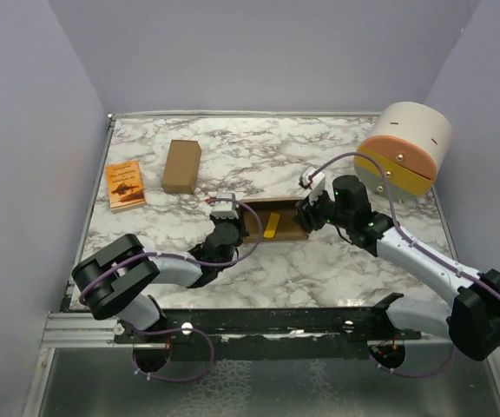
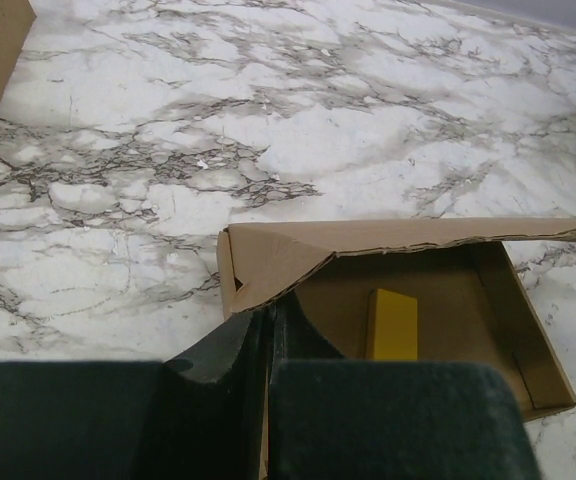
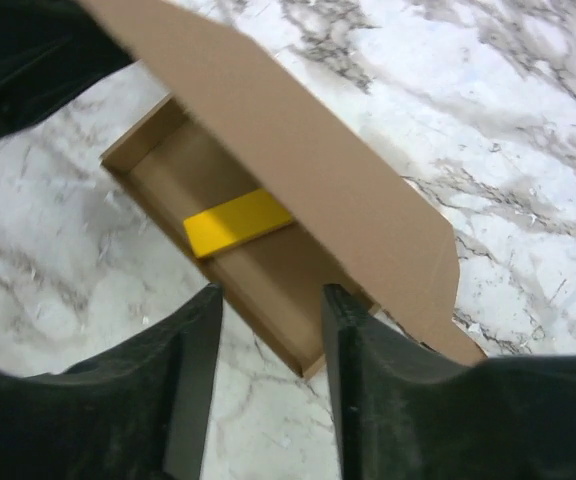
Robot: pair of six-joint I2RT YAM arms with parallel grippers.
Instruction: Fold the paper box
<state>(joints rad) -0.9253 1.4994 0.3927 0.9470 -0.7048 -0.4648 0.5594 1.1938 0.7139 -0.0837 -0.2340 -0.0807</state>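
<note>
The left end effector is clamped on the paper box, its two dark fingers meeting on the thin cardboard wall at the box's left end; a sliver of brown board shows between them in the left wrist view. The right end effector sits at the opposite, right end of the box with its jaws parted to a middling gap; the fingers straddle the end corner of the box, and they seem to hang just above it without gripping, though the right wrist view is too steep to be sure of contact.

The paper box lies near the middle of the worktop, its long sides running parallel to the near edge; it is a shallow, wide tray of plain brown cardboard, open on top. A broad lid flap rises from the long side that faces the far edge and tilts over the interior; at the left end a corner of cardboard is folded inward at a slant. A flat yellow piece lies crosswise on the floor of the box, about midway along it and apart from both end walls.

A narrower brown box lies closed toward the far left corner of the worktop; an orange booklet lies near it, close to the left edge. A round cream drum with orange and yellow layers beneath shows at the far right corner.
</note>
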